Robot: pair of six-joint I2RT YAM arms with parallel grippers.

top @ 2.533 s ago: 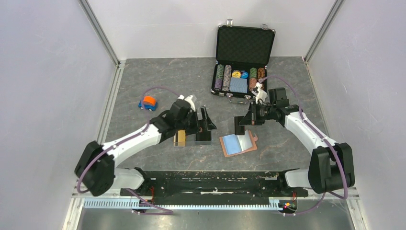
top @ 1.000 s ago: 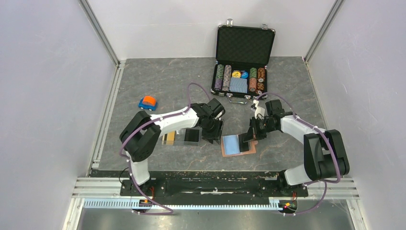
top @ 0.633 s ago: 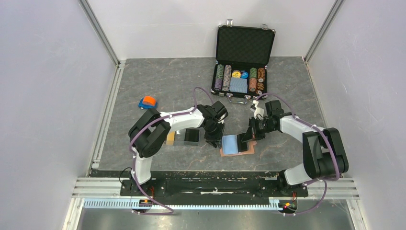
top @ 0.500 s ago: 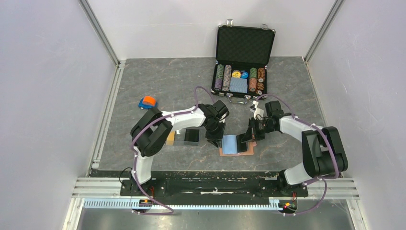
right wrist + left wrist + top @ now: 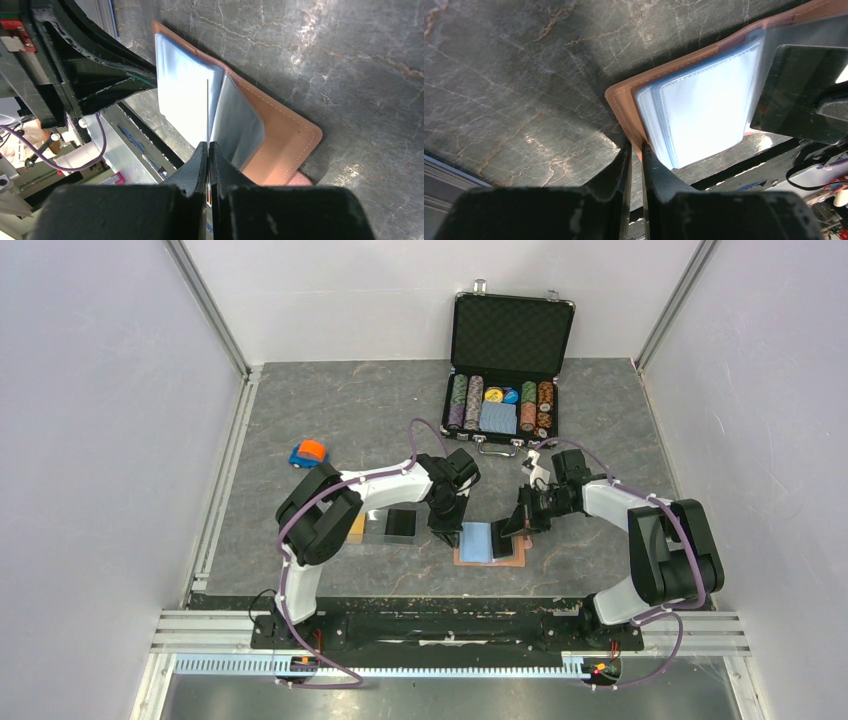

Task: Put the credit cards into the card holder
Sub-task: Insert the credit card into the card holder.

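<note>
Two arms bend inward over the open card holder (image 5: 489,544), which lies flat on the table (image 5: 330,410). The left gripper (image 5: 636,150) reaches down, jaws nearly together, pinching the tan cover's edge. The right gripper (image 5: 208,146) clamps a black credit card (image 5: 800,92) edge-on above the clear sleeves (image 5: 704,110).

Top view: even, diffuse overhead light, sharp, with soft short shadows under both arms on the counter (image 5: 330,410). Left wrist: card holder (image 5: 620,105) sleeves blown out white just ahead of the left fingers (image 5: 616,172). Those fingers are dark and out of focus, with specular streaks on the counter to their left. Right wrist: same sleeve glare ahead of the right fingers (image 5: 197,167), which are blurred. The credit card (image 5: 207,110) they hold reads as a bright edge-on sliver.
</note>
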